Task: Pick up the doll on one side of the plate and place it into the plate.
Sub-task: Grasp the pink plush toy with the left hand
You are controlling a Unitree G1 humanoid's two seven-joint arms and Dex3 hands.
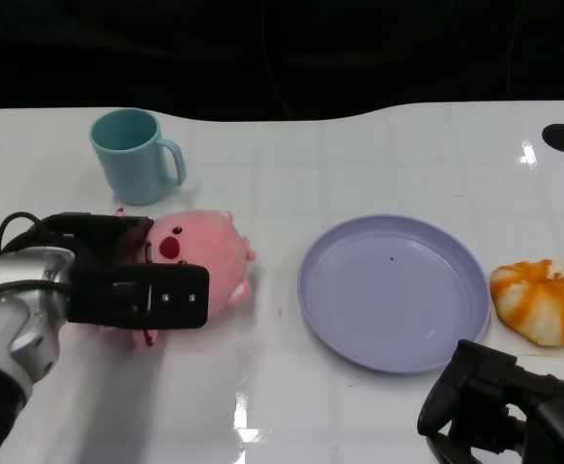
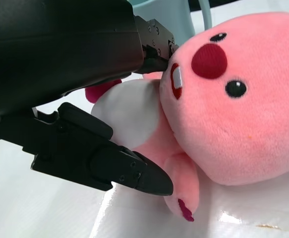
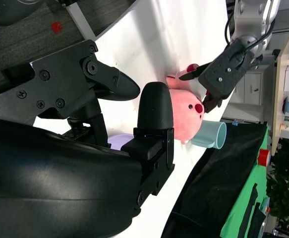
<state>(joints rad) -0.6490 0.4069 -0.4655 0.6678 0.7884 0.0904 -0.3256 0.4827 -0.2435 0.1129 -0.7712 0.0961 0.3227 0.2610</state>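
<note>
The plate (image 1: 392,290) is my reference: lilac, shallow, lying flat on the white table (image 1: 291,406) with nothing in it.

The doll (image 1: 204,253), a pink plush with a red nose and dark eyes, lies on the table to the left of the plate, apart from its rim, face turned up. It is not in the plate.

My left hand (image 1: 117,280) is at the doll, on the side away from the plate. In the head view its black fingers reach across the near flank and the top of the doll. The left wrist view shows one finger (image 2: 134,173) running beneath the doll's pale belly and another part of the hand against its cheek, so the fingers stand apart around the body. I cannot tell from these pictures whether they press firmly enough to hold it; the doll rests on the table.

My right hand (image 1: 499,401) sits near the front edge of the table, just in front of the plate's right portion, fingers curled in, with nothing in them.

A teal mug (image 1: 134,155) stands upright beyond the doll, farther left of the plate. An orange-and-white striped plush pumpkin (image 1: 543,300) lies just right of the plate.
</note>
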